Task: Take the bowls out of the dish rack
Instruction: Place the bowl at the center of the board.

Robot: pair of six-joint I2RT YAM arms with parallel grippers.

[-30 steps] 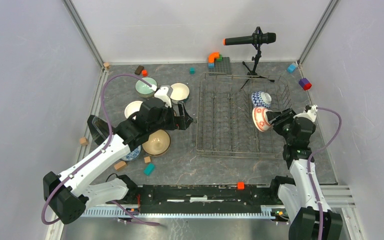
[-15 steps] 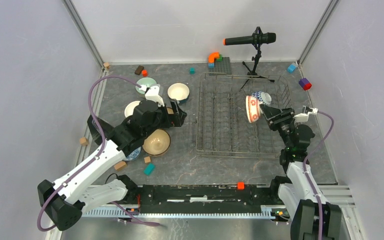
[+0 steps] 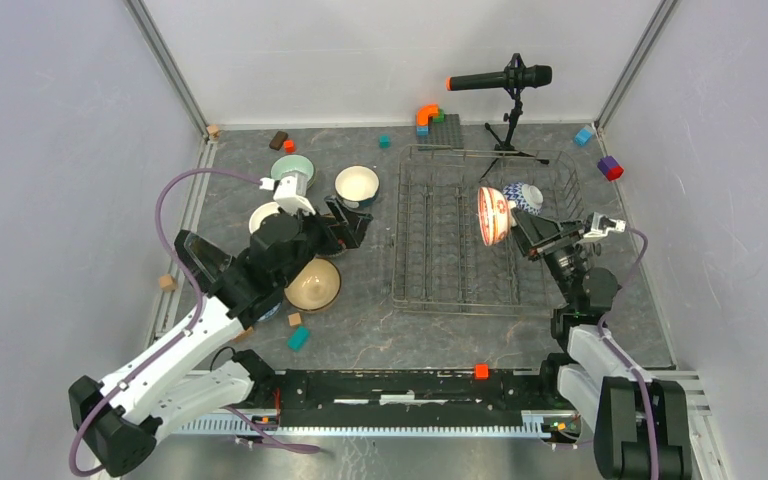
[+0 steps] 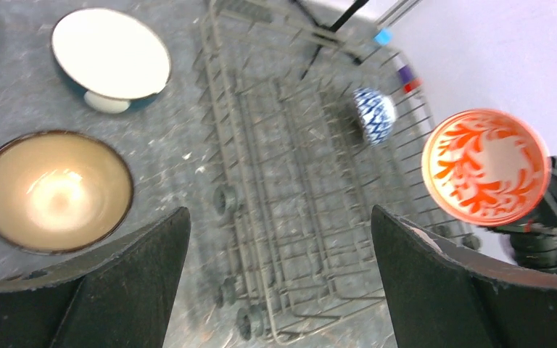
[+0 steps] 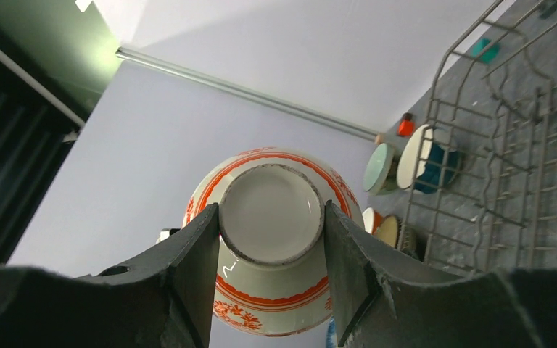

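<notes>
The grey wire dish rack (image 3: 430, 240) lies at centre right. My right gripper (image 3: 522, 232) is shut on the foot of the red-white patterned bowl (image 3: 493, 215) and holds it on edge above the rack's right side. In the right wrist view the fingers (image 5: 199, 254) clamp that bowl (image 5: 272, 290) by its base. A blue-white zigzag bowl (image 3: 527, 196) stands in the rack's far right corner. My left gripper (image 3: 348, 224) is open and empty, left of the rack above the table. The left wrist view shows the rack (image 4: 275, 181), the held bowl (image 4: 486, 165) and the blue-white bowl (image 4: 374, 114).
Bowls sit on the table left of the rack: pale green (image 3: 290, 166), teal with a white inside (image 3: 357, 183), cream (image 3: 263, 214), brown (image 3: 312, 284). A microphone stand (image 3: 505, 130) is behind the rack. Small toy blocks lie scattered about.
My right gripper has lifted the red-white bowl up and to the left, off the rack's tines. My left arm has risen a little.
</notes>
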